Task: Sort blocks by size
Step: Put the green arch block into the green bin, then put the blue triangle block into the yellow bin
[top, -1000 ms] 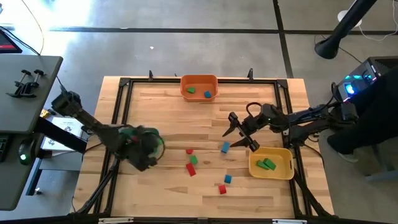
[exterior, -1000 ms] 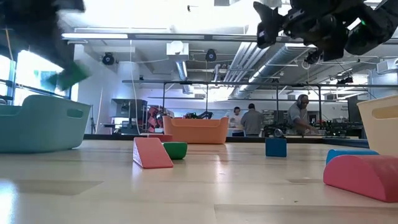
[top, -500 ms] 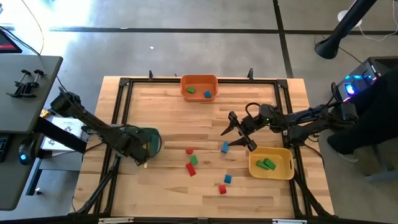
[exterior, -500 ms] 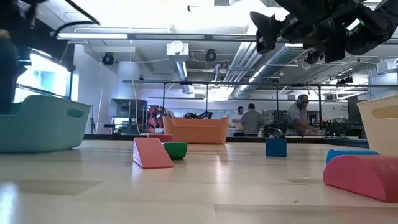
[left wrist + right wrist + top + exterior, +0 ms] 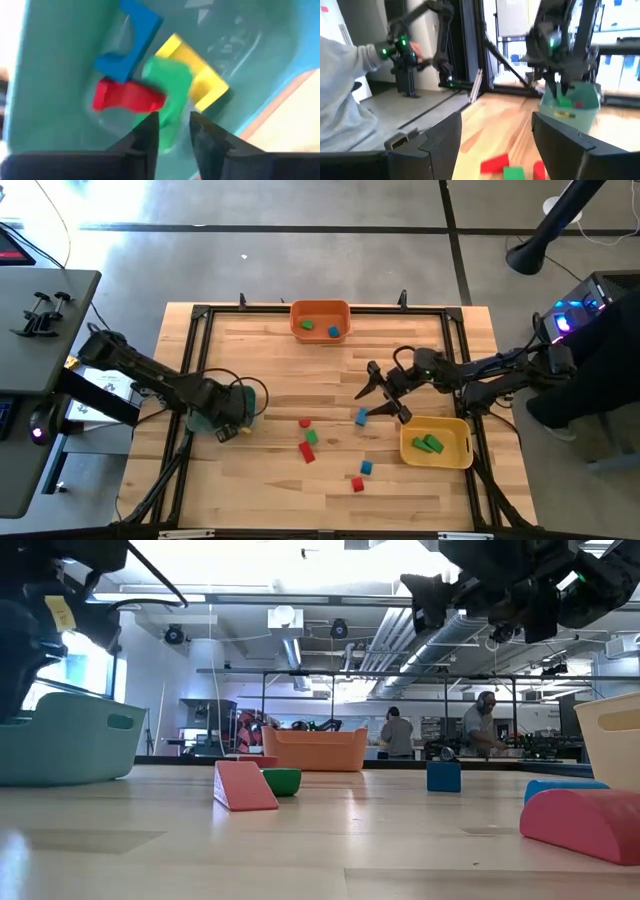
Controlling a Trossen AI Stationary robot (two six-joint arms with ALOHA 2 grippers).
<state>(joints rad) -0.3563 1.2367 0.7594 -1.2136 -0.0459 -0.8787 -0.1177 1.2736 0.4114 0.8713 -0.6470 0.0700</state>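
My left gripper is over the teal bin at the table's left and is opening to let go of a green block. Below it, blue, yellow and red blocks lie on the bin's floor. My right gripper hangs open and empty above the table, right of centre, over a blue block. Several loose red, green and blue blocks lie on the table's middle. My left gripper parts its two fingers above the green block, pointing down into the bin. The block is past the fingertips and drops toward the blocks on the bin's floor. The view is blurred, so how far back it reaches does not show.
An orange bin with a green and a blue block stands at the far edge. A yellow bin with green blocks stands at the right, near my right gripper. A black frame runs around the table. People stand in the room beyond.
My left gripper has swung a little toward the table's left and far edges with the green block, and now stands over the teal bin.
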